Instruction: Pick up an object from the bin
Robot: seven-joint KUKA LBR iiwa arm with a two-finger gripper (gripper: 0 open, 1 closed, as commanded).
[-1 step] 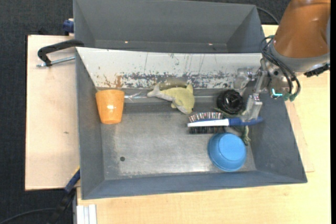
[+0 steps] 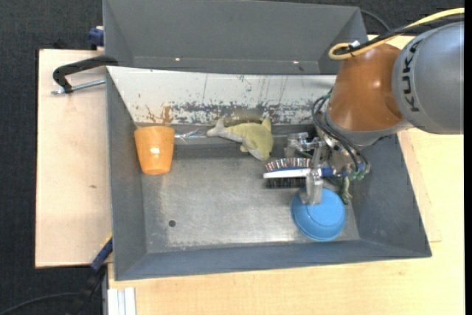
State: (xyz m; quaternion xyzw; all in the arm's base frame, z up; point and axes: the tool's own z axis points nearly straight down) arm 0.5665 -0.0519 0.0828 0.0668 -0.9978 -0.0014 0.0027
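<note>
Blue round bowl point(image 2: 321, 221) lies just below-right of the black hairbrush point(image 2: 285, 175), the gripper point(image 2: 315, 190) hanging at that hairbrush's right end over the bowl's rim, clenched or released I cannot tell.

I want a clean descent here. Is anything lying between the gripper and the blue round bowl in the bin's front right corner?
Nothing visible lies between them: the gripper is directly over the back rim of the blue round bowl. A black bristle brush lies close beside it on the view's left, not over the bowl.
</note>
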